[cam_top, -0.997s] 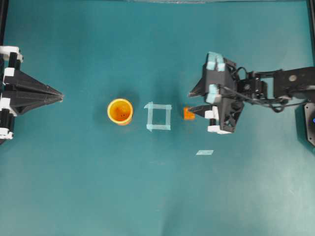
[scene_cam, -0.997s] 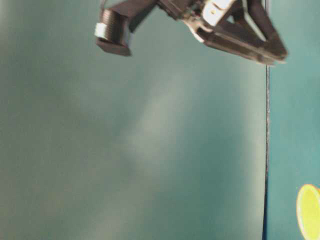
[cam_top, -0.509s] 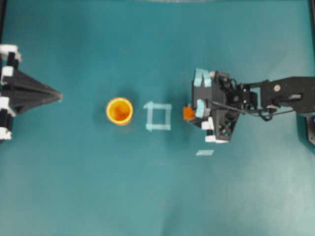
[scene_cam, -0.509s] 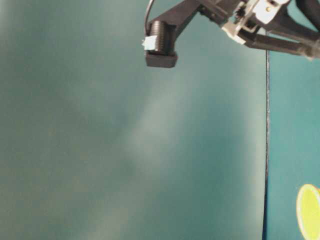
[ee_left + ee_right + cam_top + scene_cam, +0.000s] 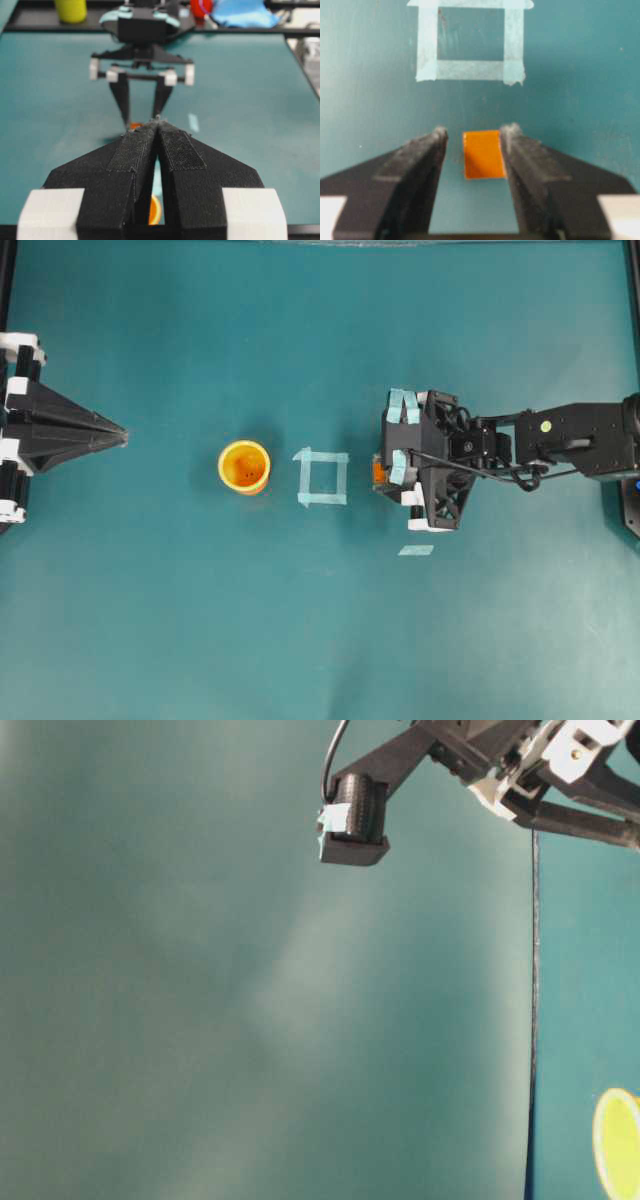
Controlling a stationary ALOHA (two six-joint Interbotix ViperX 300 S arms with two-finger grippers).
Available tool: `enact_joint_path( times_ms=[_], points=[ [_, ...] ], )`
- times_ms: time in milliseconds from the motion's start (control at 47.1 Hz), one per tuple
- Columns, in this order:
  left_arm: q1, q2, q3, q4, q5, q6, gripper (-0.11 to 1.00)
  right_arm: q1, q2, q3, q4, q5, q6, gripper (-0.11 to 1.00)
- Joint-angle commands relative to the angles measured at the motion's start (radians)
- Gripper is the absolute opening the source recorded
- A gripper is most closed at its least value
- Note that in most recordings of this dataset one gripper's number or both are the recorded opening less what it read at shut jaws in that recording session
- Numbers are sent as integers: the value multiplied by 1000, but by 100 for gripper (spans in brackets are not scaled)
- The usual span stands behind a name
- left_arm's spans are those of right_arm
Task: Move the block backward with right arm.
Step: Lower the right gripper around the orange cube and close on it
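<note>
The block (image 5: 482,154), a small orange cube, rests on the teal table between the fingers of my right gripper (image 5: 475,135). The jaws are open: the right finger is against the block's side and a gap shows on the left. From overhead, the right gripper (image 5: 382,473) covers most of the block (image 5: 377,472). In the left wrist view the right gripper (image 5: 141,102) stands over the block (image 5: 134,125). My left gripper (image 5: 120,433) is shut and empty at the far left, its fingertips (image 5: 161,125) pressed together.
An orange-yellow cup (image 5: 244,466) stands left of a light-blue tape square (image 5: 322,478), which lies just left of the block (image 5: 470,42). A loose tape strip (image 5: 416,550) lies nearer the front. The cup's rim (image 5: 618,1140) shows at table level.
My right gripper has moved left and come down over the block, so its open fingers now straddle it. The block, the cup and the left arm have not moved.
</note>
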State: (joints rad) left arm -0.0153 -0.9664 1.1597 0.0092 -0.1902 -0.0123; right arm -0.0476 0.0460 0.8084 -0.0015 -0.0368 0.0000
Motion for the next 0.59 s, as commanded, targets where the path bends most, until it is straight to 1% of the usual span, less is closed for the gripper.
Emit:
enact_joint_path(
  times_ms=[0, 339, 573],
  points=[
    [-2, 2, -31, 2, -5, 0, 0, -3, -6, -15, -2, -6, -2, 55],
    [-2, 3, -31, 2, -3, 0, 0, -28, -6, -15, -20, -6, -3, 55],
    [0, 2, -31, 2, -5, 0, 0, -37, -6, -14, -20, -8, -3, 55]
  ],
)
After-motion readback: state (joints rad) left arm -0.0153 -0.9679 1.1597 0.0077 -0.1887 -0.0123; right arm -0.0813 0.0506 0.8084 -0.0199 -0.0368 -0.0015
